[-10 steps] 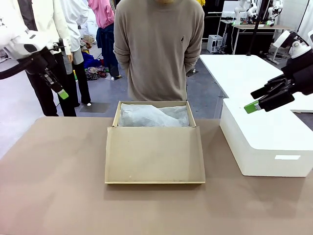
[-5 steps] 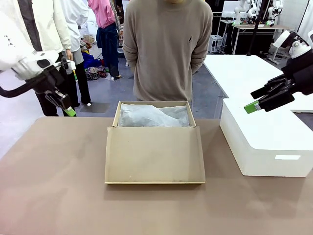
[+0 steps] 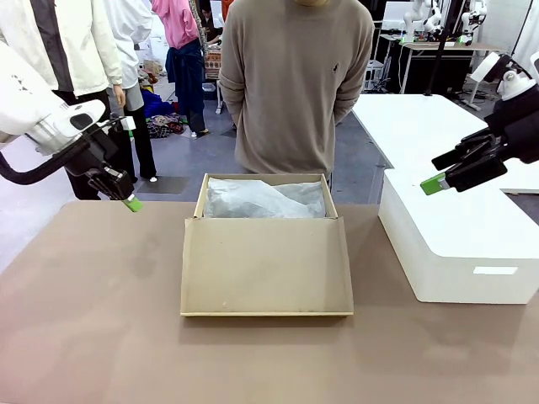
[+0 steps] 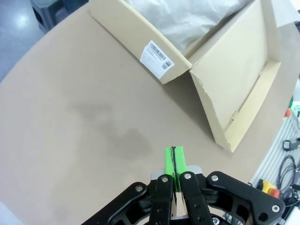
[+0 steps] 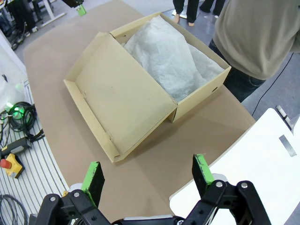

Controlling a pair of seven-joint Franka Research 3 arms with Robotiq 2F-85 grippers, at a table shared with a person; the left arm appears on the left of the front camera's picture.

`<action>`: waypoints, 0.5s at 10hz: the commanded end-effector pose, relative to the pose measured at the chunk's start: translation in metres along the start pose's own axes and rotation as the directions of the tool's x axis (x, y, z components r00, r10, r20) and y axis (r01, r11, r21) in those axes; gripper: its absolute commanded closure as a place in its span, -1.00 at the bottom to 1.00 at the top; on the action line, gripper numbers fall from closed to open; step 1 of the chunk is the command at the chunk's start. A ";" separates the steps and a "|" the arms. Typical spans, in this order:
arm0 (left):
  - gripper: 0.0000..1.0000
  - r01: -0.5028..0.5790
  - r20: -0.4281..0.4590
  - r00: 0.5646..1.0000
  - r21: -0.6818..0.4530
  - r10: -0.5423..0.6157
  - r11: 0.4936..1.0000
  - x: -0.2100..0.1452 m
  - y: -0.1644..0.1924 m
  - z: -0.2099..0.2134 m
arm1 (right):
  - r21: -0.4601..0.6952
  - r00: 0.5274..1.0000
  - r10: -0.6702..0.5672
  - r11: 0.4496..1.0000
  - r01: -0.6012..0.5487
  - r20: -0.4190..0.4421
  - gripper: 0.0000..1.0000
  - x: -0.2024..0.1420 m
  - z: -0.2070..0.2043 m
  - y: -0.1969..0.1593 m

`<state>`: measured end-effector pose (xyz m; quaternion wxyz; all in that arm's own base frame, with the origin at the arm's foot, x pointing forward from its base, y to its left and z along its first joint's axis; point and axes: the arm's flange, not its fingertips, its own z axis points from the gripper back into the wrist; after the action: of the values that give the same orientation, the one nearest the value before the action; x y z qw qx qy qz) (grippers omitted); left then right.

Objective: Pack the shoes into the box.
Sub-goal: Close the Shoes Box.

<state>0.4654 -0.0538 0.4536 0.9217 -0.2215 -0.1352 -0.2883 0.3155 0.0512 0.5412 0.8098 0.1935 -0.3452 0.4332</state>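
Two sets of jaws flank the box [image 3: 266,265] (lid open): left clenched empty, right spread wide.

Front level, wrists overhead — all share the box [image 3: 265,265].

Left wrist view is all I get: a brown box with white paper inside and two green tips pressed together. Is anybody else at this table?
Observer: Yes. A person in a beige sweater stands at the far side, right behind the box, facing the robot.
Operator: And is there a second claw somewhere?
Observer: Yes. The right gripper hangs in the air with its fingers spread open, near a white block that sits on the table to the right of the box.
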 end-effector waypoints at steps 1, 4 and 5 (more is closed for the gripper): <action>1.00 0.008 -0.005 1.000 0.013 -0.008 1.000 0.000 0.002 0.003 | 0.014 1.000 0.006 1.000 -0.006 0.018 -1.00 0.001 -0.001 -0.001; 1.00 0.008 -0.005 1.000 0.013 -0.008 1.000 0.000 0.002 0.003 | 0.014 1.000 0.006 1.000 -0.006 0.018 -1.00 0.001 -0.001 -0.001; 1.00 0.002 0.000 1.000 0.002 -0.002 1.000 0.001 0.000 0.001 | 0.014 1.000 0.006 1.000 -0.006 0.018 -1.00 0.001 -0.001 -0.001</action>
<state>0.4659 -0.0538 0.4545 0.9216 -0.2203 -0.1357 -0.2892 0.3155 0.0512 0.5412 0.8098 0.1935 -0.3452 0.4332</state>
